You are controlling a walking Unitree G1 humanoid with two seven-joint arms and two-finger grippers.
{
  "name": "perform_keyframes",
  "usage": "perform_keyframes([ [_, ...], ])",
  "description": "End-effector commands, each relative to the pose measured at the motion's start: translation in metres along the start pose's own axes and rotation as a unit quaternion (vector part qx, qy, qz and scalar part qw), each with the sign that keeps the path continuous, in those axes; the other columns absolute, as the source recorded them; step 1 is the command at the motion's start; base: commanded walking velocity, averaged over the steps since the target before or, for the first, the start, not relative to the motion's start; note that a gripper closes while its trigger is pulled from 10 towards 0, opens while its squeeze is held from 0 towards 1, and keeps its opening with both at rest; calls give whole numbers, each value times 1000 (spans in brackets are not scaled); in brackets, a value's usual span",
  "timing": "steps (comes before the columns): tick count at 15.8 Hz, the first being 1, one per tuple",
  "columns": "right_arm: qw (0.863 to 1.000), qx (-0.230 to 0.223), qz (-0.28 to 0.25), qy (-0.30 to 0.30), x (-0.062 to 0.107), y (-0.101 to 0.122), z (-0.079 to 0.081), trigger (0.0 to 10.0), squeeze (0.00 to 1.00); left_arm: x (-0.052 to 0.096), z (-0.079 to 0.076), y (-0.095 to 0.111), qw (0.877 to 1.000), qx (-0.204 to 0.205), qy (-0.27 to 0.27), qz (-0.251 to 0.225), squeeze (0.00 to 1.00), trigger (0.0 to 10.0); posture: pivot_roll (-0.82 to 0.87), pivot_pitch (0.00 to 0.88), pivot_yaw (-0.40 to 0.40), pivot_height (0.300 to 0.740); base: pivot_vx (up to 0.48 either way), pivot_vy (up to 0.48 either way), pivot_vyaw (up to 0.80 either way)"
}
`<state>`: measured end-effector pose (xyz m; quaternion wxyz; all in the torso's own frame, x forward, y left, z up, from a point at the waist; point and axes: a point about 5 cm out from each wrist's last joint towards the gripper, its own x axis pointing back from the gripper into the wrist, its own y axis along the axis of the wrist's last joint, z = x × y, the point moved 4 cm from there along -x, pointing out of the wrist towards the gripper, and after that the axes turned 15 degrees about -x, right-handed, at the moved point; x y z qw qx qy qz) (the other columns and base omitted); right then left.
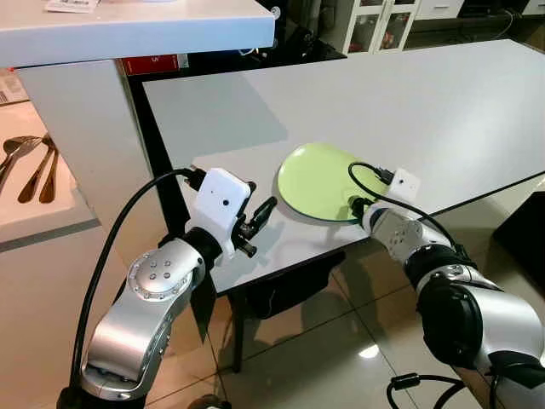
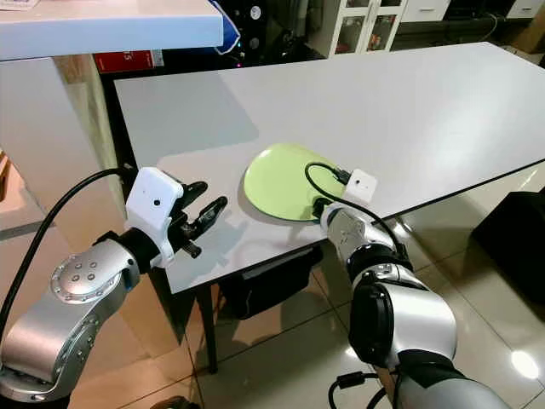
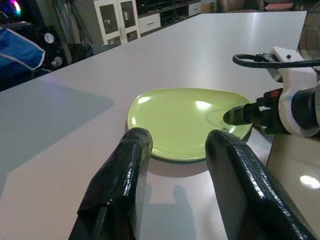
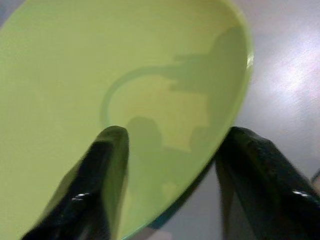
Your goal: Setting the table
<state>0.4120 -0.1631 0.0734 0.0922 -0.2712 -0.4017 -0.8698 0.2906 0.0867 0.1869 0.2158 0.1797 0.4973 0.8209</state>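
Note:
A light green plate [image 1: 319, 181] lies near the front edge of the white table [image 1: 426, 102]. My right gripper [image 1: 356, 207] is at the plate's near right rim, open. In the right wrist view the rim of the plate [image 4: 125, 75] passes between the two fingers, one finger [image 4: 95, 175] over the plate and the other beside it. My left gripper [image 1: 260, 223] hovers open over the table's front left part, a short way left of the plate, with nothing between its fingers [image 3: 125, 170]. From the left wrist the plate [image 3: 185, 120] lies straight ahead.
A white counter [image 1: 128, 25] overhangs at the upper left. Below it, a tray with spoons [image 1: 34, 166] sits at the far left. A dark bag [image 1: 289, 290] lies under the table on the tiled floor. Glass-door cabinets [image 1: 375, 25] stand beyond the table.

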Motion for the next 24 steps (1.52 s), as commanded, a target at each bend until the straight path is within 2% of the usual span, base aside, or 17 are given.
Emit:
perform_keyframes([
  [1, 1000, 16, -13, -15, 0, 3, -11, 10000, 365, -2, 0, -1, 1000, 2, 0, 5, 0, 10000, 99, 41, -53, 740, 0, 0, 0],
  [2, 999, 46, -26, -4, 0, 6, -10, 10000, 0, -2, 0, -1, 1000, 3, 1, 6, 0, 10000, 98, 40, -53, 740, 0, 0, 0],
  [3, 996, 87, -33, 1, 0, 6, -9, 10000, 0, -3, 0, -2, 1000, 3, 2, 7, 0, 10000, 98, 36, -53, 740, 0, 0, 0],
  [4, 995, 96, -27, 9, -1, 1, -9, 10000, 0, -3, 0, -3, 1000, 0, 5, 10, 0, 10000, 98, 30, -56, 740, 0, 0, 0],
  [6, 997, 66, -45, 13, 0, 6, -13, 10000, 0, -3, 6, -2, 1000, -1, 29, 9, 0, 10000, 96, 21, -63, 740, 0, 0, 0],
  [7, 995, 27, -81, 42, 2, 18, -7, 10000, 0, -2, 12, -3, 998, -3, 56, 9, 0, 10000, 95, 0, -71, 740, 0, 0, 0],
  [8, 988, 7, -126, 91, 6, 32, 3, 10000, 0, 0, 18, -3, 997, -7, 81, 6, 0, 10000, 91, 0, -72, 740, 0, 0, 0],
  [9, 966, 16, -199, 164, 20, 46, 13, 10000, 0, 3, 22, -4, 995, -22, 98, 5, 0, 10000, 80, 0, -69, 740, 0, 0, 0],
  [10, 953, 48, -229, 192, 33, 43, 12, 10000, 0, 4, 21, -6, 994, -40, 103, 7, 0, 10000, 68, 0, -66, 740, 0, 0, 0],
  [11, 950, 59, -235, 198, 37, 42, 11, 10000, 0, 5, 20, -7, 994, -44, 105, 7, 0, 10000, 65, 0, -64, 740, 0, 0, 0],
  [12, 937, 111, -254, 214, 56, 35, 11, 10000, 0, 7, 18, -9, 993, -33, 109, 9, 0, 10000, 49, 0, -53, 740, 0, 0, 0],
  [13, 905, 202, -275, 253, 94, 19, 16, 10000, 0, 12, 16, -8, 993, -30, 117, 13, 0, 10000, 49, 0, -56, 740, 0, 0, 0],
  [15, 895, 216, -263, 288, 115, 7, 18, 10000, 0, 16, 19, -6, 990, -32, 133, 13, 0, 10000, 55, 0, -62, 740, 0, 0, 0],
  [16, 892, 210, -241, 320, 128, -3, 24, 10000, 0, 24, 28, -7, 986, -25, 161, 15, 0, 10000, 55, 0, -71, 740, 0, 0, 0],
  [17, 884, 227, -223, 342, 134, -13, 31, 10000, 0, 30, 32, -10, 984, -40, 173, 23, 0, 10000, 62, 0, -81, 740, 0, 277, 0],
  [21, 879, 264, -200, 345, 145, -31, 30, 10000, 0, 44, 47, -17, 977, -43, 207, 39, 0, 10000, 77, 0, -77, 740, 0, 347, 0],
  [24, 885, 242, -192, 349, 146, -29, 32, 10000, 0, 41, 50, -14, 976, -68, 201, 35, 0, 10000, 100, 0, -80, 740, 0, 404, 0],
])
